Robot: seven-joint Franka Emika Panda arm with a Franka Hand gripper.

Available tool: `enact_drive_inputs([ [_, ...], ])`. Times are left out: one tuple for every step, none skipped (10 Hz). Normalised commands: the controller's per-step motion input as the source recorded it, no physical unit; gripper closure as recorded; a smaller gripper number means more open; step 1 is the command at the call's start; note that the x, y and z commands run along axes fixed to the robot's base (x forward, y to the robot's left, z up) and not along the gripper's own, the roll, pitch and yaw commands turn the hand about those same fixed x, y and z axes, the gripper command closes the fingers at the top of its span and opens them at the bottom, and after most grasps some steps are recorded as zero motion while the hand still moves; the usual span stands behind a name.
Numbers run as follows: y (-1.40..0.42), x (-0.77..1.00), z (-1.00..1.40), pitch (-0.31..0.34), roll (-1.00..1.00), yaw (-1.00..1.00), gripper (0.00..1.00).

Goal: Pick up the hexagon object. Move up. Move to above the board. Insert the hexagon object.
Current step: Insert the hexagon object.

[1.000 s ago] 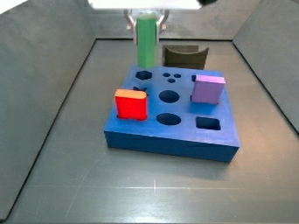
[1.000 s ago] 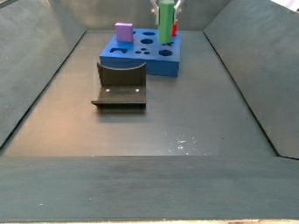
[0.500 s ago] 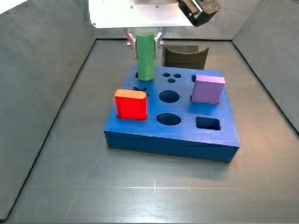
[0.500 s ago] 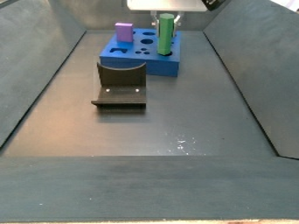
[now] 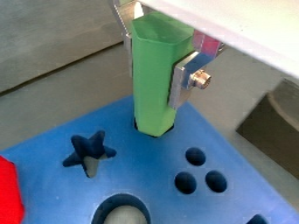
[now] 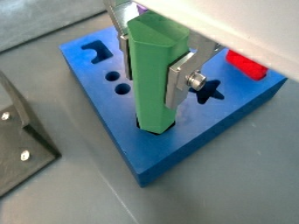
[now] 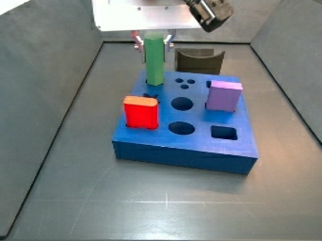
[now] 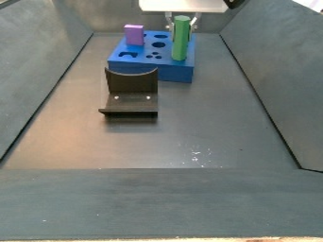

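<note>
**Green hexagon rod held at the mouth of a corner hole, fingers clamped on it**

The gripper [image 5: 162, 54] stands over a corner of the large flat blue square board [image 5: 233, 210], its flat silver fingers [image 5: 187, 77] closed on the upper part of the slim, tall green hexagonal rod [image 5: 156, 79]. In both wrist views the rod's lower end is just at the mouth of a hole near the board's edge; it stands upright, with blue rim visible around its foot. It has hardly gone in yet. In a side view the rod [image 7: 153, 60] rises from the far left corner of the board [image 7: 189, 146], behind the red rectangular block [image 7: 141, 112], with the purple cube [image 7: 224, 95] well apart to the right. The fixture [image 8: 130, 98] sits on the grey surface [image 8: 164, 180] beside the board, clear of the work.

The insertion is only just starting, and the risks lie ahead. If the rod's flat faces are turned slightly off the hole's faces, further downward push could wedge it and drag the board across the surface. If the fingers part before the rod is fully home, it may lean. Lifting away with the pads gripping could pull it back out. The star-shaped hole [image 5: 89, 150] nearby is empty.
</note>
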Motion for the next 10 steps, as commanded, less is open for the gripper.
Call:
enact_drive_inputs([
  [0.00,0.11,-0.67,0.000,0.28,0.00,1.00],
  [0.02,0.26,-0.83,0.000,0.16,-0.11,1.00],
  [0.07,0.42,-0.99,-0.004,0.08,-0.21,1.00],
  [0.10,0.44,-1.00,-0.013,0.03,-0.24,1.00],
  [0.16,0.51,-1.00,0.000,0.00,-0.26,1.00],
  [0.17,0.51,-1.00,-0.003,0.00,-0.30,1.00],
  [0.19,0.45,-1.00,-0.003,0.00,-0.31,1.00],
  [0.15,0.25,-0.96,0.000,-0.04,-0.38,1.00],
  [0.17,0.11,-0.76,0.000,-0.14,-0.57,1.00],
  [0.18,0.11,-0.57,0.000,-0.24,-0.42,1.00],
])
